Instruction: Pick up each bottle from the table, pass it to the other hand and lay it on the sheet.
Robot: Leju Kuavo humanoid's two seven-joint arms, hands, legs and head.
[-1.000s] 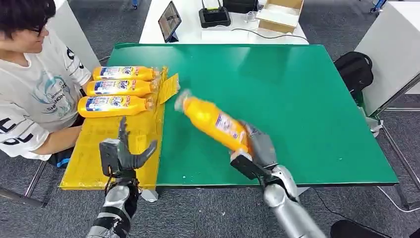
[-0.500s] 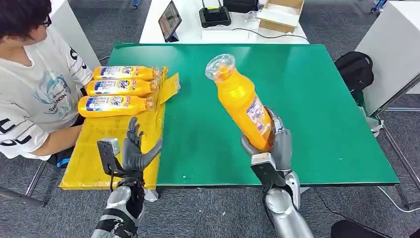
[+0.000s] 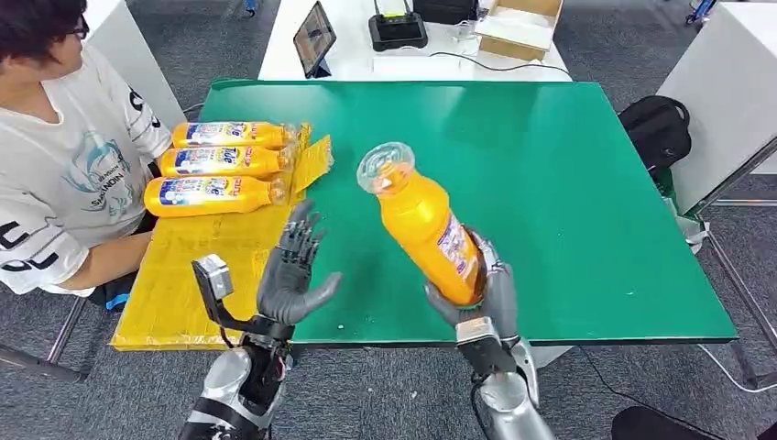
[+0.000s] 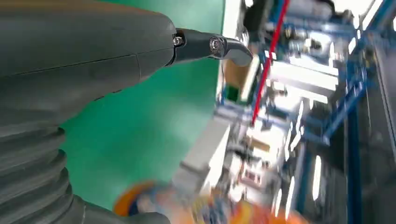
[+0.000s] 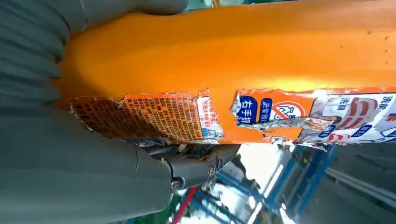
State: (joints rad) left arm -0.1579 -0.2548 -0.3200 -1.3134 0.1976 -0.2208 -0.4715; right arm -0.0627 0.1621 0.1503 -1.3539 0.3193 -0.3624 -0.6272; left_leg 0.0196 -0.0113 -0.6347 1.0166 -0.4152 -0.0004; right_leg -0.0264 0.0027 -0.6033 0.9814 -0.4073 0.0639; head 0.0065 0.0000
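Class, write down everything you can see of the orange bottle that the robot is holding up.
The orange bottle looks like glossy plastic, with a clear cap at its top and a torn, peeling printed label, seen close in the right wrist view. It stands lifted off the green table, cap uppermost and tilted toward the robot's left. The right hand grips its lower end; the left hand is near, fingers apart, not touching it.
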